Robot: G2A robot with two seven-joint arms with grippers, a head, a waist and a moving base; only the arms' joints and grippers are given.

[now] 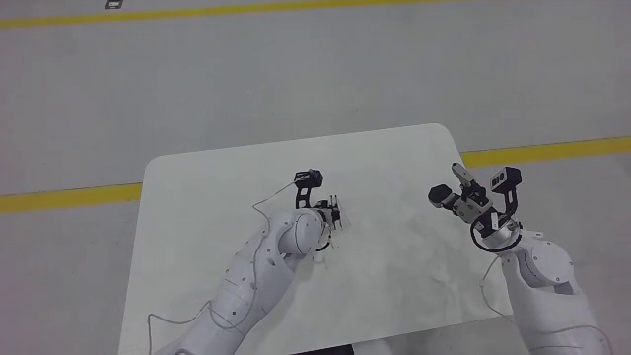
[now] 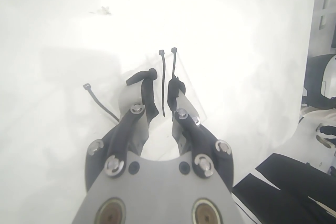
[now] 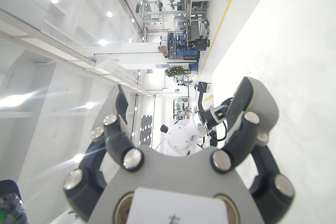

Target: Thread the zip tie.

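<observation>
Left wrist view: straddling one zip tie with left gripper open. Lying just outside either finger, two other zip ties. Holding right gripper wide open, empty.

My left arm runs from the near edge of the table toward its middle, wrist tipped down. My left gripper sits low over the surface, fingers parted.

My right arm is by the right edge, wrist lifted and rolled sideways. My right gripper is held up off the table, fingers spread wide, aimed across toward my left wrist.
</observation>
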